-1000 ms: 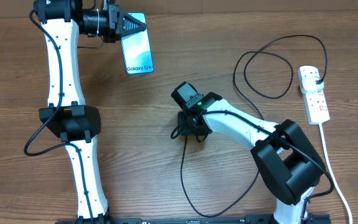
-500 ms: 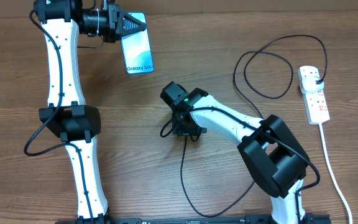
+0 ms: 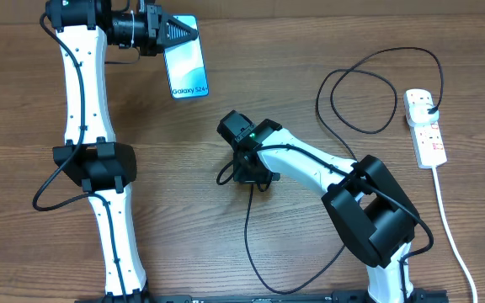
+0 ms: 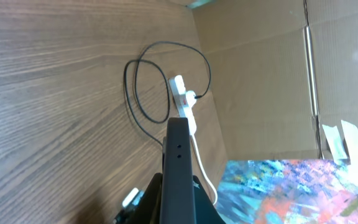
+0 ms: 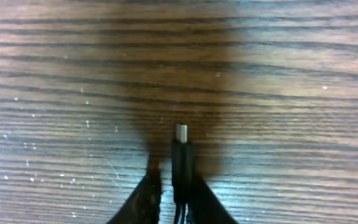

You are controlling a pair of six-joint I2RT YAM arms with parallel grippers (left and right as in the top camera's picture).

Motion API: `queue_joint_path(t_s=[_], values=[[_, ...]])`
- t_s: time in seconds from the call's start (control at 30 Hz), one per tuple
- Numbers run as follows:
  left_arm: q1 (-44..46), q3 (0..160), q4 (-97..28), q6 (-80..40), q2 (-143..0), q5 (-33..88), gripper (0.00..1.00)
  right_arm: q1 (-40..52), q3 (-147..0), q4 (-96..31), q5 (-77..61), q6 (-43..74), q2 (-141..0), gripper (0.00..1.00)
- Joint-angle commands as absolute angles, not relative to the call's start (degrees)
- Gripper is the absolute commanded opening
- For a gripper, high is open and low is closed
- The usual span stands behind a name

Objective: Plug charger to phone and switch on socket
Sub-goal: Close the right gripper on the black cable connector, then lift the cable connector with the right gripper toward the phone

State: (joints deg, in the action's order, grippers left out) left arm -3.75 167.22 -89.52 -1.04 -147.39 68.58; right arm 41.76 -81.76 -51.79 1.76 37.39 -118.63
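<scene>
The phone, its light-blue screen facing up, sticks out from my left gripper, which is shut on its top end at the back left. In the left wrist view the phone shows edge-on as a dark bar between the jaws of the left gripper. The charger cable runs from the socket in loops to under my right gripper at mid-table. Its connector lies between the jaws of the right gripper, against the right finger, with a thin gap on the left.
The socket's thick white cord trails down the right side. The white plug sits in the strip's far outlet. Cardboard walls the table's far edge. The left arm's base link stands at the left.
My right arm moved left over the cable end, then held still. The left arm and the phone have not moved.
</scene>
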Motion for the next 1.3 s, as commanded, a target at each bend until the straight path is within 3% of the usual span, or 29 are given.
queue_joint_path(t_s=[0.0,0.2,0.33,0.57,0.77,1.1,1.27], values=[[-3.51,167.68,-88.40,-3.64,-147.13,71.44,0.05,41.80,-82.52,-51.66,2.04,37.65,-120.09,0.10],[-3.75,167.68,-88.14,-4.36,-147.13,71.44,0.04,41.58,-83.42,-52.23,1.10,37.67,-120.09,0.09],[-4.08,167.68,-87.29,-5.23,-147.13,71.44,0.05,40.71,-84.16,-51.37,-6.76,37.67,-120.07,0.07],[-5.82,167.68,-83.83,-11.25,-147.13,71.64,0.04,36.91,-84.14,-41.17,-42.19,31.66,-120.07,0.06],[-6.87,167.68,-83.05,-11.84,-147.13,72.38,0.04,31.35,-84.14,-30.79,-62.72,32.18,-120.07,0.05],[-7.16,167.68,-78.06,-13.37,-147.13,81.43,0.05,22.31,-84.14,-2.22,-82.85,48.75,-120.07,0.04],[-6.76,167.68,-77.67,-13.63,-147.13,82.15,0.05,21.78,-84.14,12.01,-83.64,61.69,-120.07,0.04]])
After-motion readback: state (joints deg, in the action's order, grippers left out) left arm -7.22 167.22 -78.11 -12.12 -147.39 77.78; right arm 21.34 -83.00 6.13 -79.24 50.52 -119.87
